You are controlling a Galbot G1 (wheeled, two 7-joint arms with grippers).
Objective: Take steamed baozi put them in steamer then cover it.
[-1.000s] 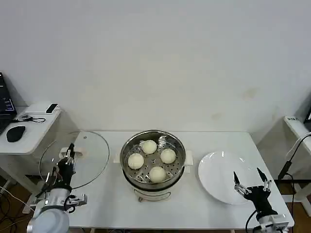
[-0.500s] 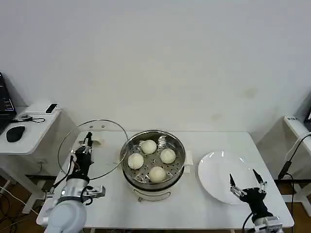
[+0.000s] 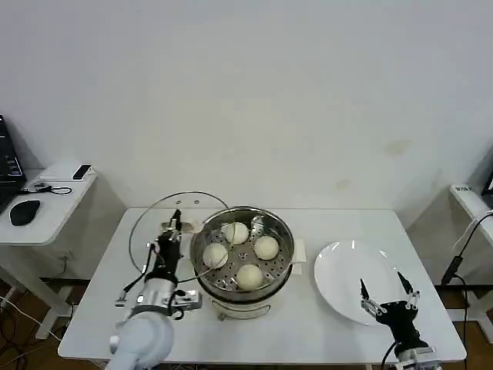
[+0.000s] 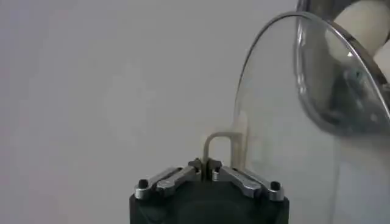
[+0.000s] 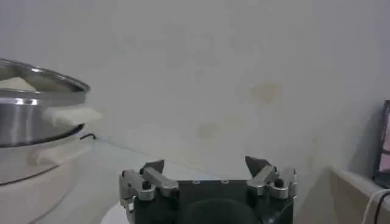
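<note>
The white surface (image 3: 308, 331) carries everything, and the steamer (image 3: 243, 258) sits at its middle, a shiny steel pot with a perforated tray. All four steamed baozi (image 3: 240, 254) already rest on that tray, so what seems left is the covering.

The cover (image 3: 166, 231), a clear glass lid with a metal rim, is held tilted just to the left of the steamer, its near edge overlapping the pot's left rim in the head view. The steamer therefore lies to the right of the lid and slightly below it; the coming move would likely be a short shift rightward while levelling the glass flat over the opening. The left arm is plainly the nearer one for this.

The white plate (image 3: 347, 289) lies bare to the steamer's right.

The left claw (image 4: 206, 173) is clenched on the cover's white bar handle. The right claw (image 3: 387, 297) hovers over the plate's near edge, spread wide and holding nothing.

No readable writing or brand marks appear on any item.
</note>
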